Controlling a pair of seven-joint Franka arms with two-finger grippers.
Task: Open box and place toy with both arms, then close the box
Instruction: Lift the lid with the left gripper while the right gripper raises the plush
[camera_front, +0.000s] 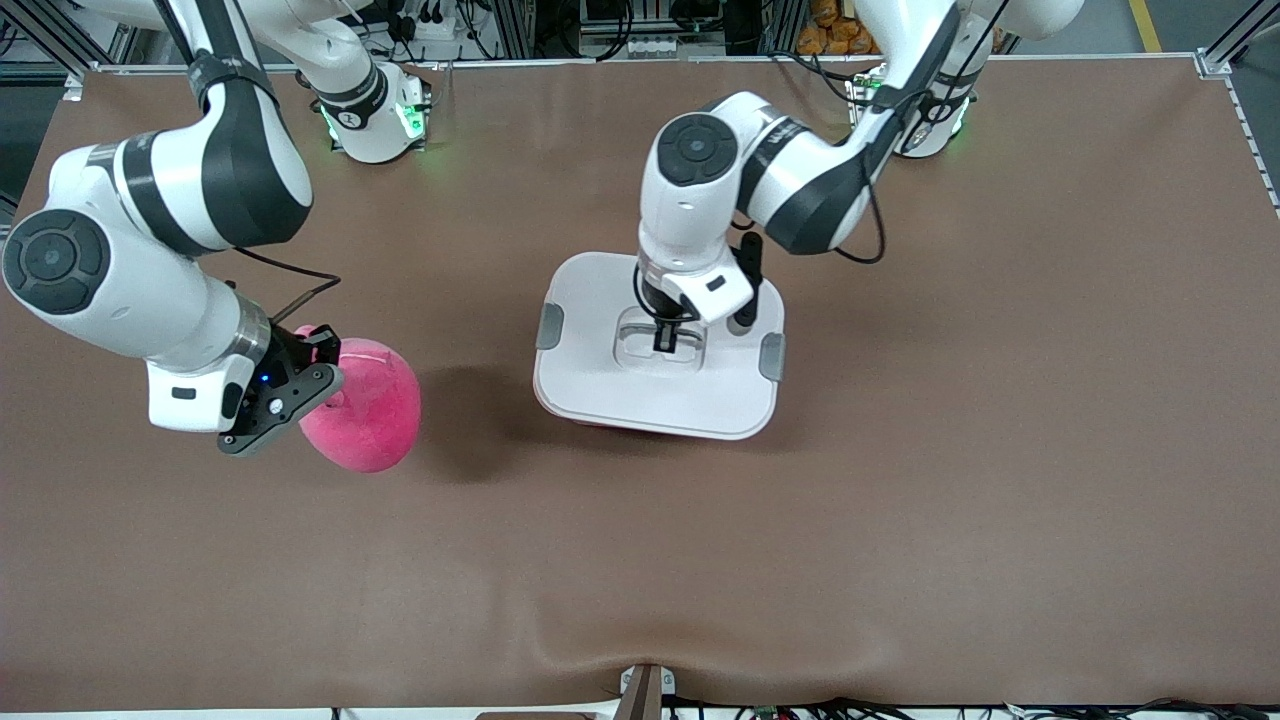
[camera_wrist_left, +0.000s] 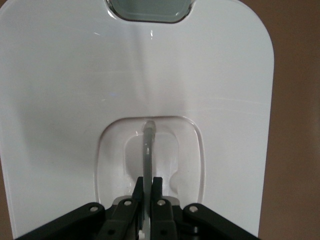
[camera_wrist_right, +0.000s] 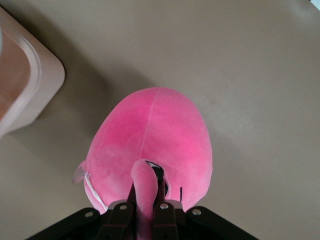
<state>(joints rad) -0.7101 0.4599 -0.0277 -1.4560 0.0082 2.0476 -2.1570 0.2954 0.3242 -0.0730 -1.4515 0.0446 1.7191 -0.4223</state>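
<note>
The box (camera_front: 600, 380) stands mid-table with its white lid (camera_wrist_left: 60, 100) held above it; a sliver of pink tub shows under the lid's edge nearest the front camera. My left gripper (camera_front: 665, 335) (camera_wrist_left: 148, 186) reaches straight down into the lid's recess and is shut on the clear handle (camera_wrist_left: 148, 145). The toy (camera_front: 370, 415) (camera_wrist_right: 160, 135), a rounded hot-pink plush, hangs toward the right arm's end of the table, beside the box. My right gripper (camera_front: 335, 385) (camera_wrist_right: 147, 192) is shut on a pink flap of it. A corner of the box (camera_wrist_right: 30, 75) shows in the right wrist view.
Grey clips (camera_front: 549, 326) (camera_front: 771, 357) sit on the lid's two short sides, one of them (camera_wrist_left: 150, 10) in the left wrist view. The brown table mat (camera_front: 900, 500) lies bare around the box and toy. The arm bases (camera_front: 385, 120) (camera_front: 925, 125) stand at the back edge.
</note>
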